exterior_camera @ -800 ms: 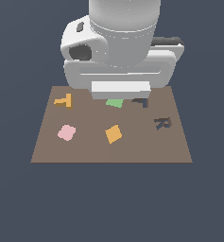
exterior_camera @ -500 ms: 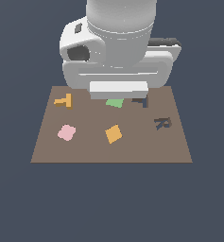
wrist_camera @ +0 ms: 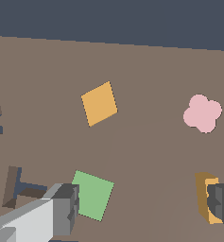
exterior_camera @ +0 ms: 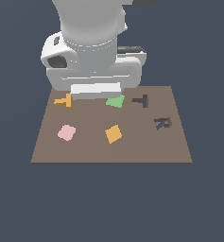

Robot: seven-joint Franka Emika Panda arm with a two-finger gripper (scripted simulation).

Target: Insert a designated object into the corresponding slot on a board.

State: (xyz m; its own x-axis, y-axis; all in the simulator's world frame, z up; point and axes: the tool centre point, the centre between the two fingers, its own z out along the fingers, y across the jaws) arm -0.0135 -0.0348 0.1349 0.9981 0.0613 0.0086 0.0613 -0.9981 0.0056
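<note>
— Nearest on the board [exterior_camera: 108, 153]?
— The orange square tile [exterior_camera: 113, 133] and a pink piece [exterior_camera: 66, 133].
— And the orange T [exterior_camera: 64, 100]?
— Further back, at the exterior view's left; the T-shaped slot [exterior_camera: 142, 100] lies well apart on the right.
— The hand [wrist_camera: 142, 208]?
— Spread wide, holding nothing; one finger [wrist_camera: 222, 203] sits just beside the T.

1. A plain dark blue-grey floor [exterior_camera: 111, 203] carried the scene.
2. Directly on it lay one large flat brown rectangular board [exterior_camera: 146, 149], bearing small coloured pieces and dark letter-shaped recesses.
</note>
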